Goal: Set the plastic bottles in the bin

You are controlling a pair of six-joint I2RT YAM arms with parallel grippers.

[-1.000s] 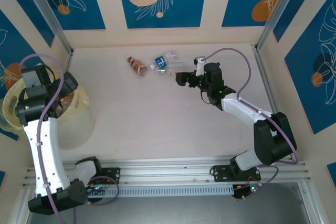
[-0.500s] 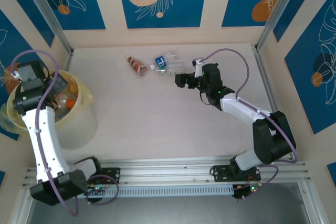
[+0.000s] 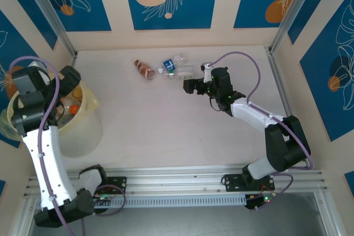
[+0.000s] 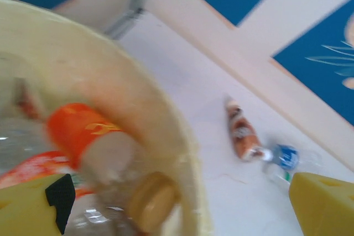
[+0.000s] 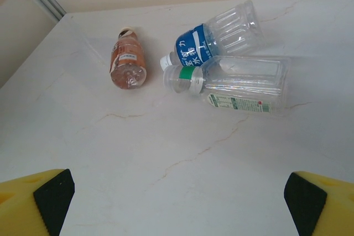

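Three plastic bottles lie at the back of the table: a brown-labelled one, a blue-labelled one and a clear one with a green cap band. My right gripper hangs open just in front of them, with bare table between its fingers. The pale yellow bin stands at the left with bottles inside, among them an orange-labelled one. My left gripper is open and empty over the bin's rim.
Metal posts and patterned walls close in the table on three sides. The arm bases and a rail run along the near edge. Bare tabletop lies between the bin and the right arm.
The left arm has risen a little over the bin and its gripper now points right, toward the table. The right gripper has hardly moved.
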